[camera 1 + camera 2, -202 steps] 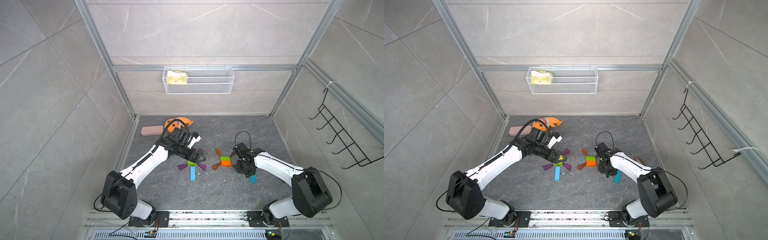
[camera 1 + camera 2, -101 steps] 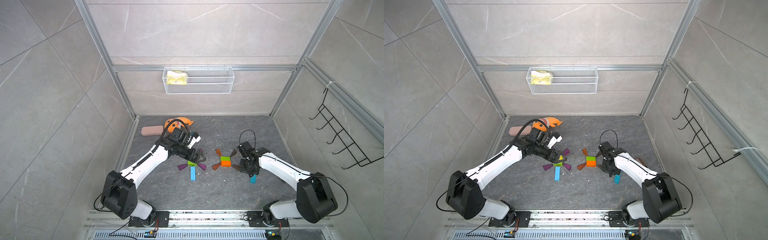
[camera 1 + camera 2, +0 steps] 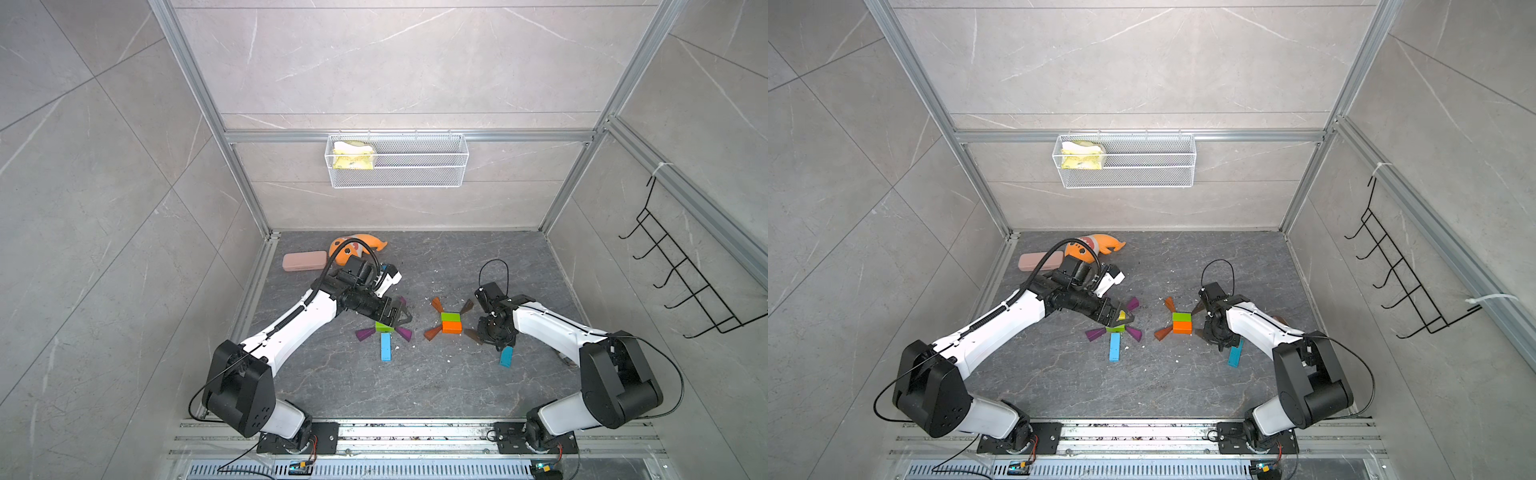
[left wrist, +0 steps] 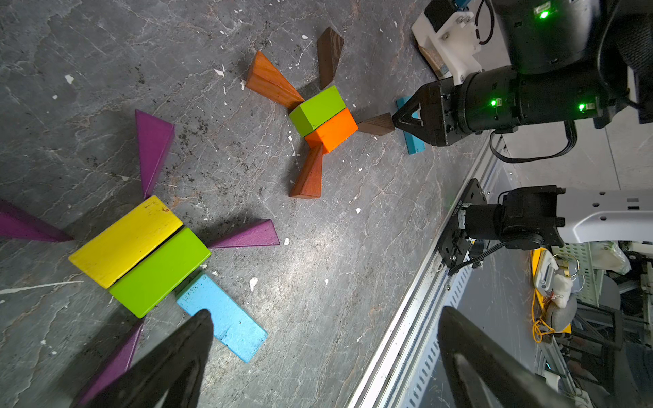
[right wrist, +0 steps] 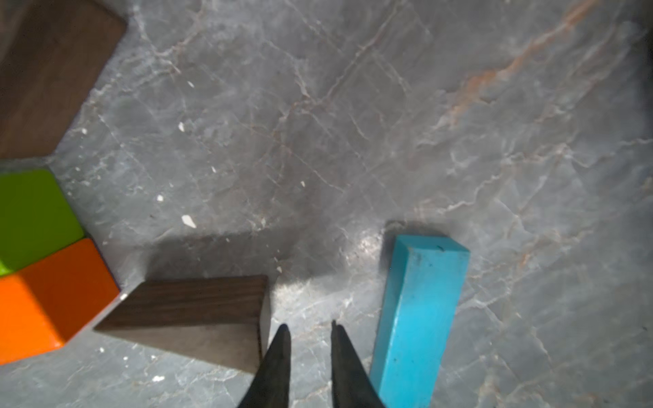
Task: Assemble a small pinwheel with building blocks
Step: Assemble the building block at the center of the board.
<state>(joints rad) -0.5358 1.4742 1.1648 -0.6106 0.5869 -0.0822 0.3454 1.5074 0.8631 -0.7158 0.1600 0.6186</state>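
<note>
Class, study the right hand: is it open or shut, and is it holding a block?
Shut, empty: the right hand has its tips nearly together, nothing between them, with the brown wedge and light-blue bar either side.

My right gripper (image 5: 309,328), jaws drawn together, sits in the narrow gap between a brown wedge (image 5: 190,311) and a light-blue bar (image 5: 420,318) (hardly any room either side). The floor (image 3: 436,386) toward the rail (image 3: 415,432) lies open; the pink case (image 3: 304,261) and plush shark (image 3: 370,243) crowd the far left corner.
</note>
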